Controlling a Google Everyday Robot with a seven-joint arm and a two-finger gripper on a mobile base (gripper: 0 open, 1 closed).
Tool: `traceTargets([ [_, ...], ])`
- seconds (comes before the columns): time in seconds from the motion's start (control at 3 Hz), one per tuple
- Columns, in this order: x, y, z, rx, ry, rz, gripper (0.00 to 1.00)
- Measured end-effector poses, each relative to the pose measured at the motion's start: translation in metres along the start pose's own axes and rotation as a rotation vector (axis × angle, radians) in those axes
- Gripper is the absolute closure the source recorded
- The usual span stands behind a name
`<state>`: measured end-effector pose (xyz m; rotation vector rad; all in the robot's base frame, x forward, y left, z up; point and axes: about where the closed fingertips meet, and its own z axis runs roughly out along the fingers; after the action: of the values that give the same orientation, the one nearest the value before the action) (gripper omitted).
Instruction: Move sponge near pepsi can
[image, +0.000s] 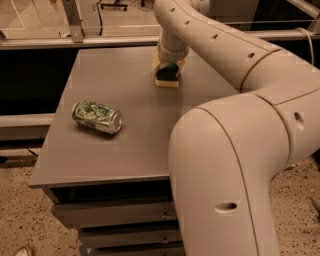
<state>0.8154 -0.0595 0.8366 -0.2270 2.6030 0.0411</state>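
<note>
The sponge (167, 76), dark green on top with a pale yellow base, lies on the grey table (120, 85) toward the far middle. My gripper (167, 67) comes down onto it from above, its pale fingers standing on either side of the sponge. The pepsi can is out of view; the big white arm covers the right part of the table.
A green and silver patterned can (97, 117) lies on its side at the table's left front. Drawers (115, 215) sit under the front edge. A metal rail (75, 42) runs behind the table. The arm's elbow (225, 165) fills the right foreground.
</note>
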Motion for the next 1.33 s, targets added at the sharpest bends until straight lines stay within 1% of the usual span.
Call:
traceTargets([
  [0.33, 0.003, -0.003, -0.021, -0.01, -0.001, -0.064, 1.0],
  [0.67, 0.008, -0.007, -0.079, -0.008, -0.026, -0.239, 1.0],
  [1.0, 0.018, -0.011, -0.117, -0.009, -0.039, -0.335, 1.0],
  [1.33, 0.036, -0.017, -0.128, -0.025, -0.041, -0.349, 1.0],
])
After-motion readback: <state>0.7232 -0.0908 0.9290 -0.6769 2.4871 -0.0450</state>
